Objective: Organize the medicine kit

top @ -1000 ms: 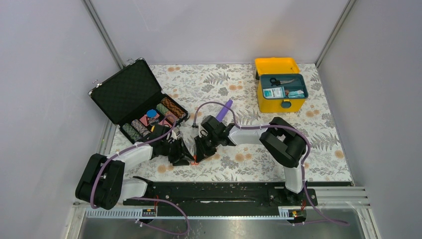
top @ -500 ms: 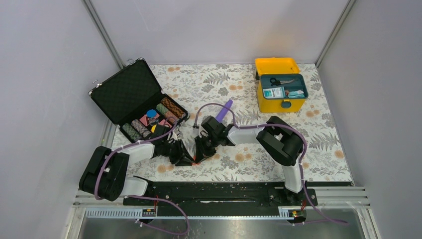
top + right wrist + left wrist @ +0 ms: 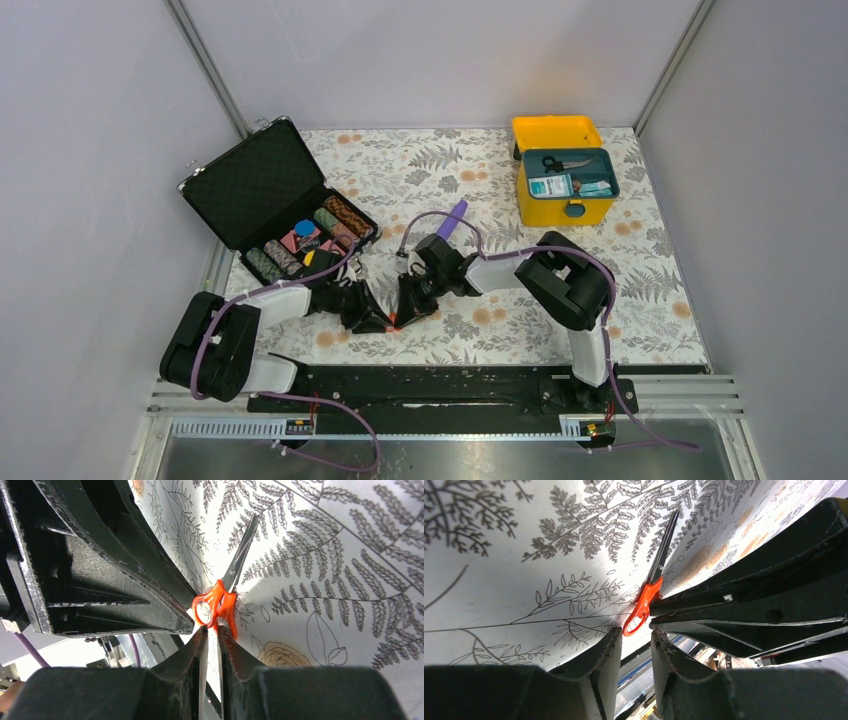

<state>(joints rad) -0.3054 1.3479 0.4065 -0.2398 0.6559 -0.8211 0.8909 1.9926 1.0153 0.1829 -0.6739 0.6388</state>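
Note:
The yellow medicine kit (image 3: 563,209) stands open at the far right, its teal tray holding black scissors (image 3: 566,162) and small boxes. Small orange-handled scissors (image 3: 643,601) lie flat on the fern-print cloth near the front, blades shut, a fleck of orange in the top view (image 3: 394,325). My right gripper (image 3: 212,630) is pinched to a thin slit with its tips on the orange handle (image 3: 215,605). My left gripper (image 3: 636,636) faces it from the other side, slightly open; one handle loop lies just past its empty tips. Both grippers meet low over the cloth (image 3: 395,318).
An open black case (image 3: 255,180) with colourful rolls sits at the left, close behind the left arm. A purple tube-like object (image 3: 452,217) lies behind the right wrist. The black base rail (image 3: 440,385) runs along the near edge.
The left gripper's jaws have narrowed and its arm has tucked in slightly. The right wrist has shifted a little toward the near right, its tips staying at the scissors.

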